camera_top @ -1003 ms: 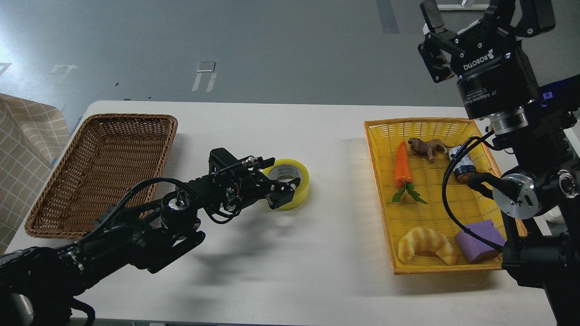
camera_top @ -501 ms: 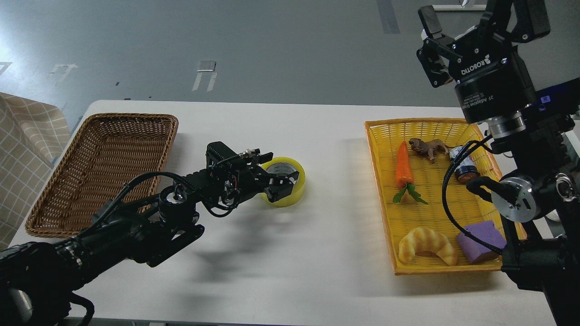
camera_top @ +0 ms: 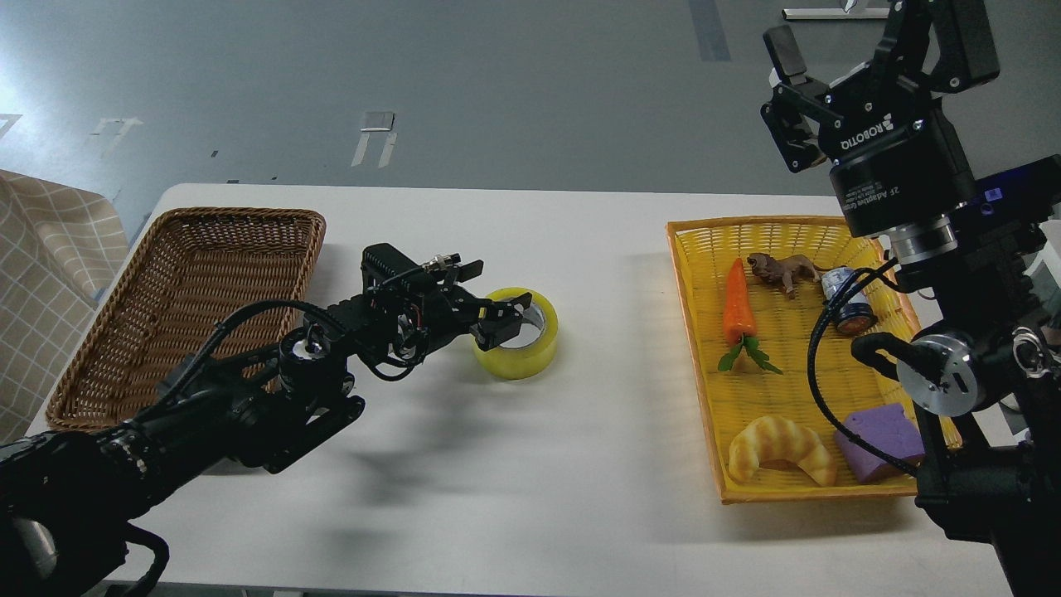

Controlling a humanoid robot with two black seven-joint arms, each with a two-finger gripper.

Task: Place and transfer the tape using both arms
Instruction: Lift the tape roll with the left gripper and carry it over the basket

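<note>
At the tape's 9 o'clock wall, left fingers point(camera_top: 494, 322) around it mid-bench point(camera_top: 530, 481) for carrying toward the basket point(camera_top: 182, 307); right fingers point(camera_top: 787, 91) raised, open.

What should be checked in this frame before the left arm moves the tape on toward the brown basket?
1. Left gripper on the tape: one finger reaches into the core; whether it is clamped, cannot tell.
2. Tape lifted off the white table: cannot tell, it looks to sit flat.
3. Brown wicker basket free to receive it: ok, nothing shows inside.
4. Right gripper out of the way: ok, raised high with fingers apart, holding nothing.
5. Yellow basket contents undisturbed: ok, carrot, croissant and purple block lie inside.
</note>
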